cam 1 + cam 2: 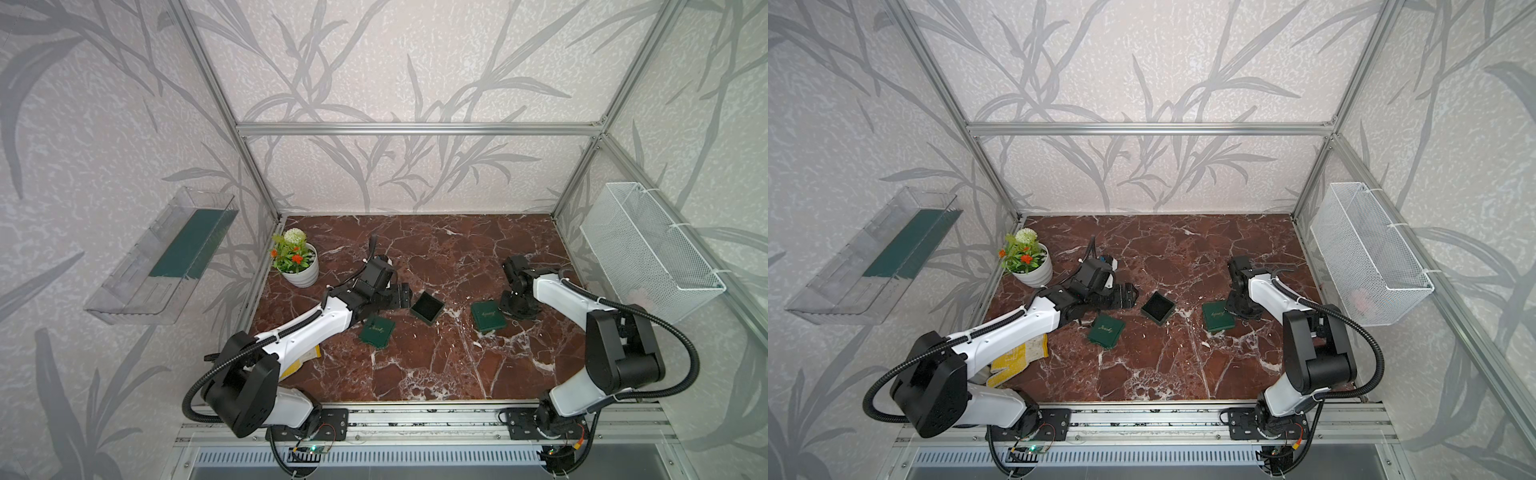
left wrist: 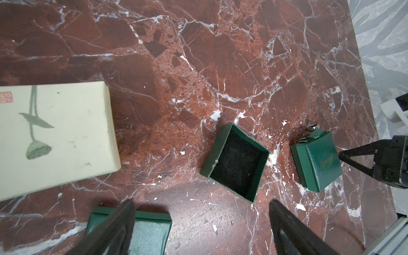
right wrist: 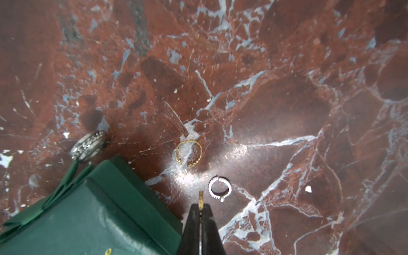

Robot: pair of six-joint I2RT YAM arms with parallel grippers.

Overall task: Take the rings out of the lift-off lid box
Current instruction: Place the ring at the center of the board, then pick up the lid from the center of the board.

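Top views: red marble table (image 1: pixel 415 365). The open green box base (image 1: pixel 427 306) sits mid-table, its lid (image 1: pixel 377 331) flat on the left-arm side, and a closed green box (image 1: pixel 487 316) on the right-arm side. A potted plant (image 1: pixel 297 262) stands in the back corner. Left wrist: left gripper (image 2: pixel 201 229) jaws stand wide apart, gripping nothing, one finger over the lid. The base shows only dark lining. Right wrist: right gripper (image 3: pixel 201 206) is pinched together on a thin gold piece (image 3: pixel 201 197), edge-on; cannot tell if it is a ring. Three rings lie on the marble outside the box: a silver stone-set band (image 3: pixel 88 145) against the closed box's bow, a thin gold ring (image 3: pixel 189 153), and a white-stone ring (image 3: pixel 220 187) just beside the fingertips.
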